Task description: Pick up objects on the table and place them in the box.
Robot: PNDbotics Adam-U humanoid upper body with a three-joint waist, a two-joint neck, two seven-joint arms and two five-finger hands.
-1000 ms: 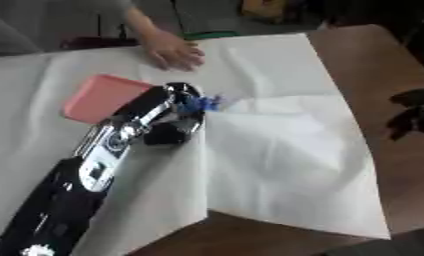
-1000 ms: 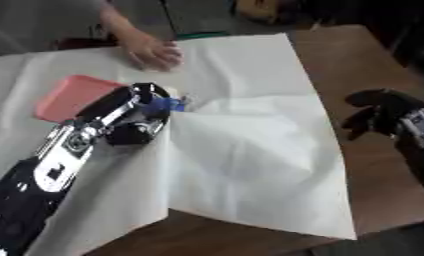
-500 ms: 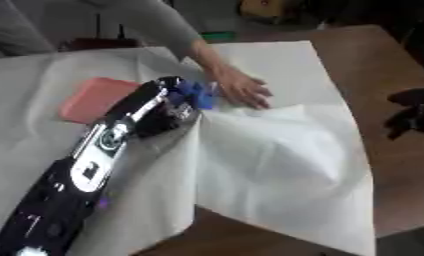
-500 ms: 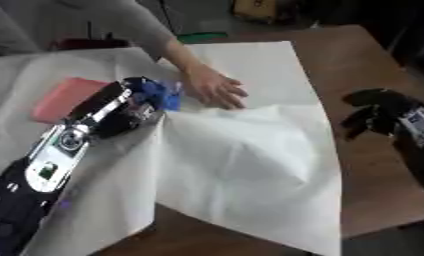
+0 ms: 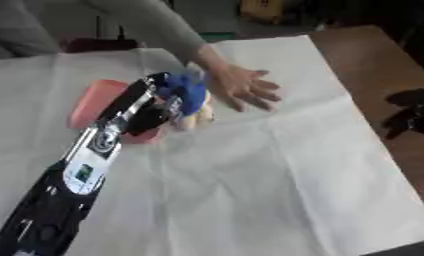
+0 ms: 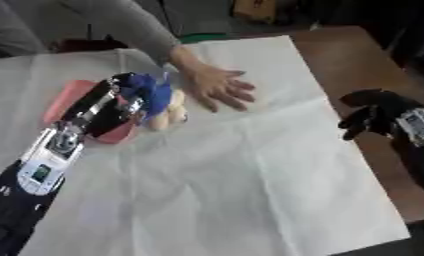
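— Where is the thing being handled?
— Upper left of the frame. The left robot hand point(image 5: 167, 107) has its fingers curled round a blue and cream soft object point(image 5: 187, 100), holding it at the right edge of the pink box point(image 5: 91, 98).

— And the box itself?
— It lies on the white paper sheet point(image 5: 277, 180) that covers most of the brown worktop point(image 6: 338, 55); the arm crosses over its lower part.

— What about the other robot hand?
— The right robot hand point(image 6: 373, 120) sits at the right edge of the frame, over the bare worktop beside the sheet, well apart from the box. It is dark and I cannot tell whether its fingers are spread or curled.

— Anyone else in there?
— A person's hand point(image 6: 211, 85) reaches in from the top, fingers spread flat on the sheet, just right of the soft object.

— Any writing or labels?
— None readable. The left forearm carries a small green patch on a pale panel point(image 5: 82, 172), but no letters can be made out.
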